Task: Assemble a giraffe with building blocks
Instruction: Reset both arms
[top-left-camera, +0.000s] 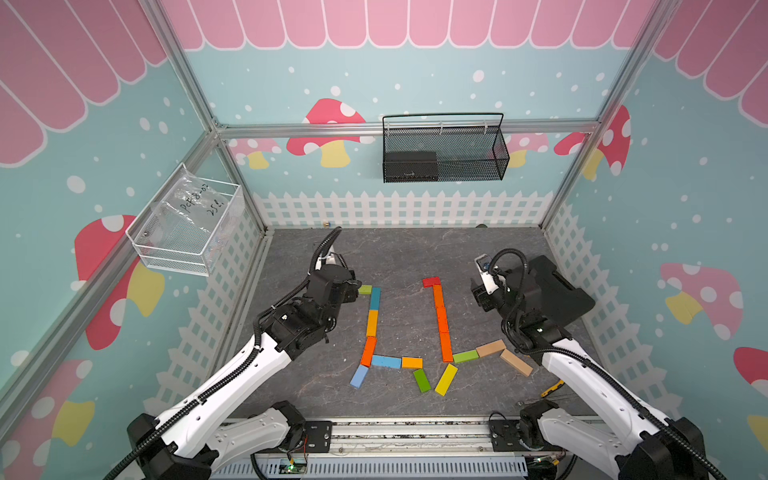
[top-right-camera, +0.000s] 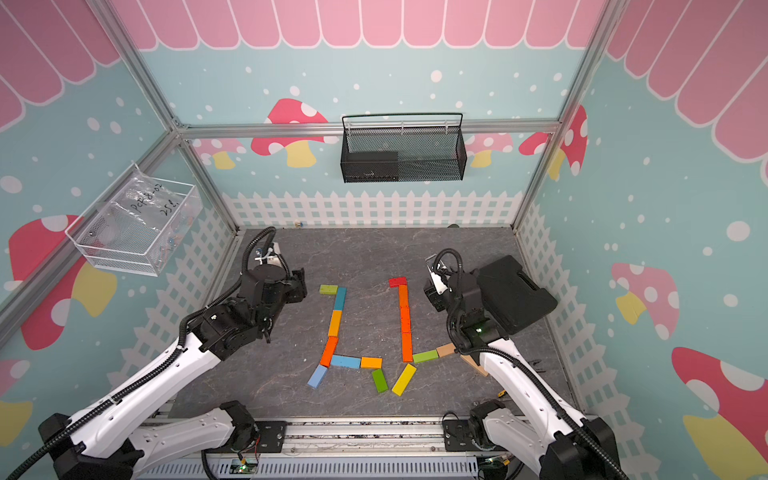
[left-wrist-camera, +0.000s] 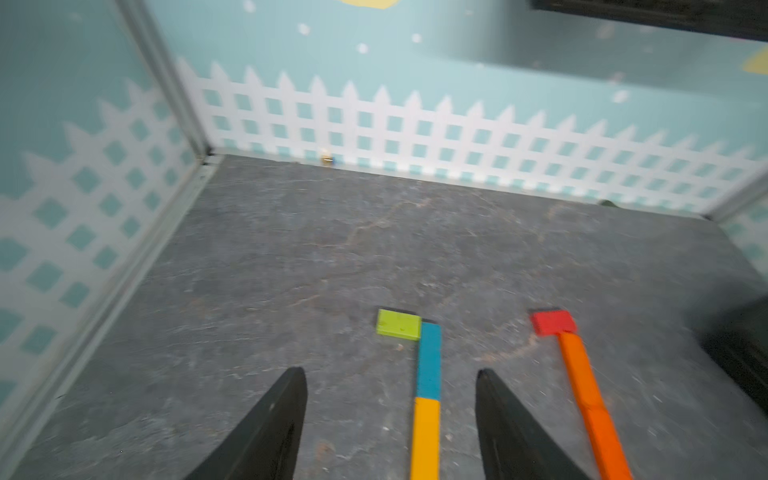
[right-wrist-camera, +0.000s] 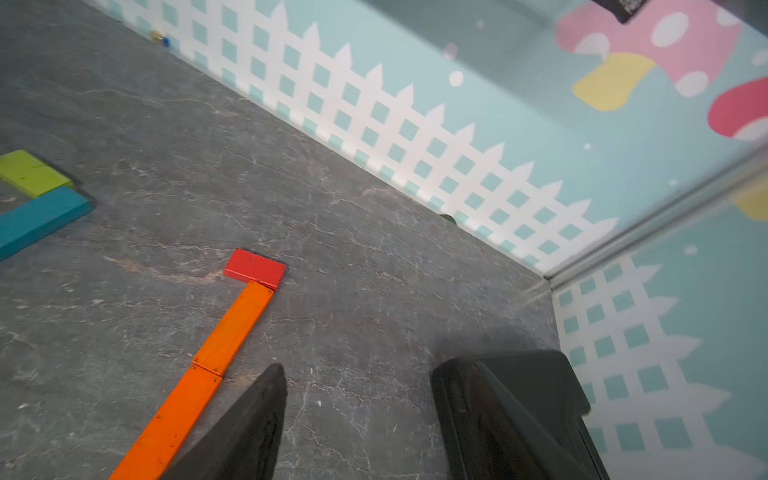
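The building blocks lie flat on the grey table in two linked chains in both top views. One chain runs from a lime green block (top-left-camera: 365, 289) (left-wrist-camera: 398, 324) through a teal block (top-left-camera: 375, 298) down to a green block (top-left-camera: 421, 380). The other runs from a red block (top-left-camera: 431, 282) (right-wrist-camera: 255, 268) along orange blocks (top-left-camera: 442, 324) to tan blocks (top-left-camera: 491, 348), with a yellow block (top-left-camera: 446, 379) below. My left gripper (top-left-camera: 353, 286) (left-wrist-camera: 390, 372) hovers open beside the lime block, holding nothing. My right gripper (top-left-camera: 478, 295) (right-wrist-camera: 361, 370) is open and empty, right of the orange column.
A black plastic case (top-left-camera: 552, 291) lies just to the right of the right gripper. Yellow-handled pliers (top-left-camera: 552, 386) rest near the front right. A black mesh basket (top-left-camera: 444, 149) hangs on the back wall. A white wire basket (top-left-camera: 187, 220) hangs on the left wall.
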